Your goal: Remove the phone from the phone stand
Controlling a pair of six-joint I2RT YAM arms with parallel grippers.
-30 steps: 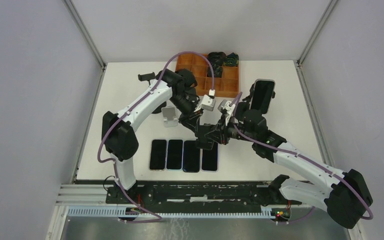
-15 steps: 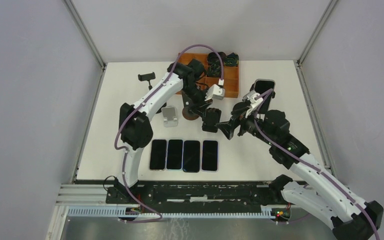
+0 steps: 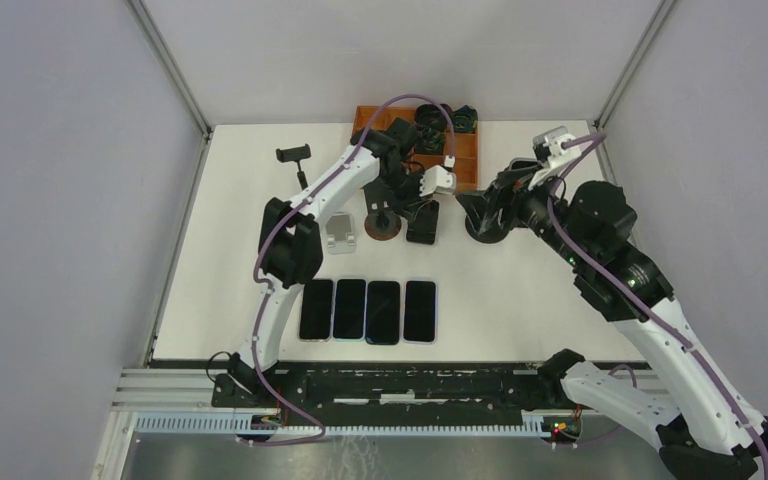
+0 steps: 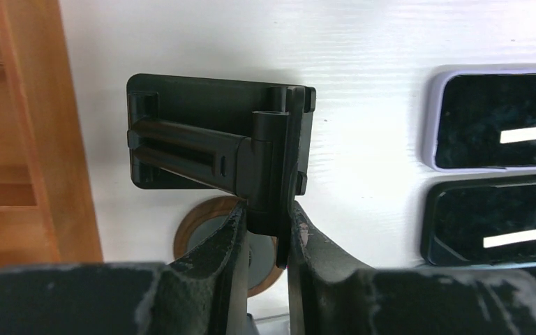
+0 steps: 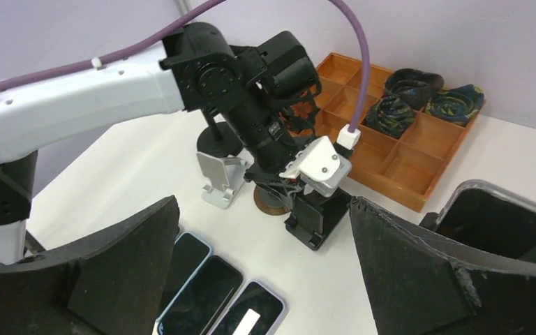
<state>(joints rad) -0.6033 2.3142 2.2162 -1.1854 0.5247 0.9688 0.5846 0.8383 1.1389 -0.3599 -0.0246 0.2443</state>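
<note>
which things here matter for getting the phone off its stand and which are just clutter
Job: phone; right gripper, open beside it.
Lying about: four flat phones; orange tray; silver stand; black stand held by left gripper.

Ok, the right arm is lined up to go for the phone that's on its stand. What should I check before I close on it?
1. Jaws of the right gripper open: ok, fingers wide apart in its wrist view.
2. Is the phone between the fingers: not ok. It sits outside them, at that view's lower right edge.
3. How the phone is seated: cannot tell. The right arm hides it from above and the wrist view crops it.
4. Is the left gripper free to brace: not ok. It is shut on the empty black stand.
5. Spot to lay it down: ok, there is bare table beside the row of four phones.
</note>
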